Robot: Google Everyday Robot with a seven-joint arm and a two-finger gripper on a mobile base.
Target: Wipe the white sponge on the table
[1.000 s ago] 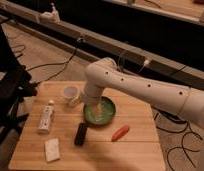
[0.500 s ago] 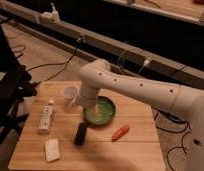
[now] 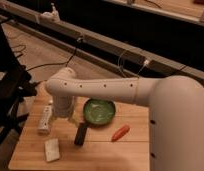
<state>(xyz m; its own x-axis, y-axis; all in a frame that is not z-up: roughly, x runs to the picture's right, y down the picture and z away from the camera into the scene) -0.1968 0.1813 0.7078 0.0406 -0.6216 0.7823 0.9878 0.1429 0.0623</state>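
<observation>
The white sponge lies flat near the front left corner of the bamboo table. My white arm reaches in from the right, bends at an elbow over the table's left part and points down. My gripper hangs at its lower end, between the white tube and the green bowl, above and to the left of the black bar. It is above and to the right of the sponge, apart from it. The arm does not hide it.
An orange carrot-like piece lies right of the black bar. A black chair stands at the table's left edge. Cables run across the floor behind, below a long rail.
My arm has swung left and toward the table's front; its elbow now covers the small cup seen before. The sponge and other objects have not moved.
</observation>
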